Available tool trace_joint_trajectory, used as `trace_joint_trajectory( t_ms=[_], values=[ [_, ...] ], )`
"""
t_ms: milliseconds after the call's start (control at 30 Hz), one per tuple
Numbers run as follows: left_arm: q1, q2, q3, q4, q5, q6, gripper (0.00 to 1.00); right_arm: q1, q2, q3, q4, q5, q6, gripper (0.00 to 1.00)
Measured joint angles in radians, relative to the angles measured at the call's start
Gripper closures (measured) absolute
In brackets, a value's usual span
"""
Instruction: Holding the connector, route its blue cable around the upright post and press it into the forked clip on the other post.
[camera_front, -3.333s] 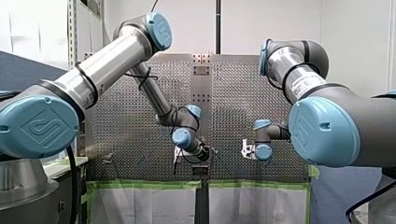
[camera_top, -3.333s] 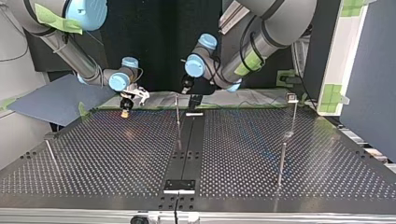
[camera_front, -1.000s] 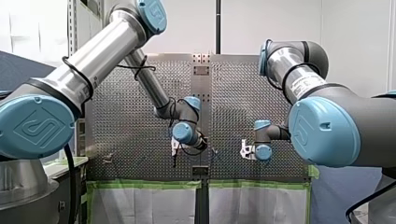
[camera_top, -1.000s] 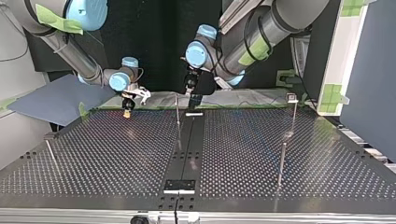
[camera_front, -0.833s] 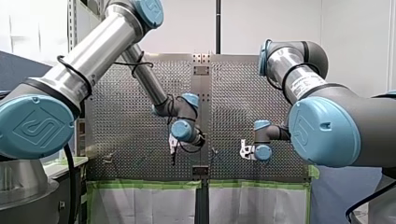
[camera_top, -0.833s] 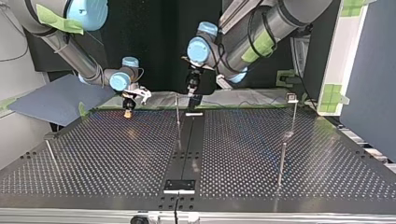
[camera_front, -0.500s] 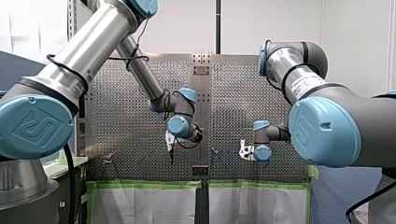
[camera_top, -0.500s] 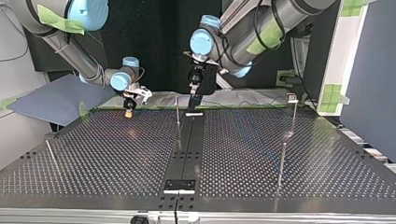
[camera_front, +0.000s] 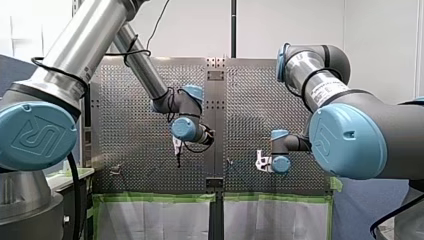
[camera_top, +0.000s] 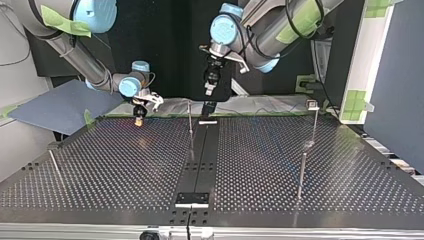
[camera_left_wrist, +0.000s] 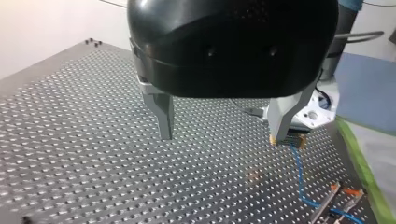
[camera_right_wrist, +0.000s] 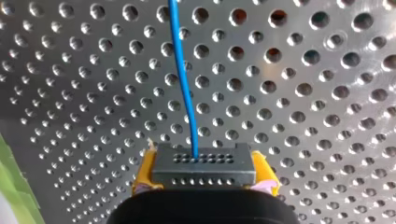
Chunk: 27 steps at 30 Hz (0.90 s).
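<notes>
The silver perforated metal table (camera_top: 115, 170) has a black flat strip (camera_top: 199, 165) along its middle. Its edge carries bright green tape (camera_front: 150, 198), with a white sheet (camera_front: 150, 222) below. A dark blue flat board (camera_top: 60, 105) lies at the top view's left

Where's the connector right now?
The connector is clamped between the yellow pads of my right end effector, near the perforated table's far edge at the top view's left.

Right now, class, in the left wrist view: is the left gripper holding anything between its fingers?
No: my left gripper is open, with only the bare perforated table showing between its fingers.
</notes>
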Motion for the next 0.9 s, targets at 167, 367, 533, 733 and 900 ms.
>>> trace_joint_trajectory(
  t_ms=[167, 367, 533, 733, 900],
  values=[
    [0.002, 0.047, -0.047, 0.019, 0.013, -0.045, 0.00, 0.001, 0.000, 0.000, 0.003, -0.003, 0.000, 1.00],
    [0.000, 0.102, -0.102, 0.025, 0.016, -0.085, 0.00, 0.002, 0.001, 0.000, 0.006, -0.004, 0.000, 1.00],
    [0.000, 0.147, -0.147, 0.037, 0.015, -0.056, 0.00, 0.002, 0.002, -0.001, 0.007, -0.004, 0.000, 1.00],
    [0.003, 0.202, -0.203, 0.053, 0.017, -0.036, 0.00, 0.004, 0.002, -0.001, 0.003, -0.004, 0.000, 1.00],
    [0.002, 0.244, -0.244, 0.056, 0.017, -0.068, 0.00, 0.006, 0.003, -0.001, 0.002, -0.004, 0.000, 1.00]
  ],
)
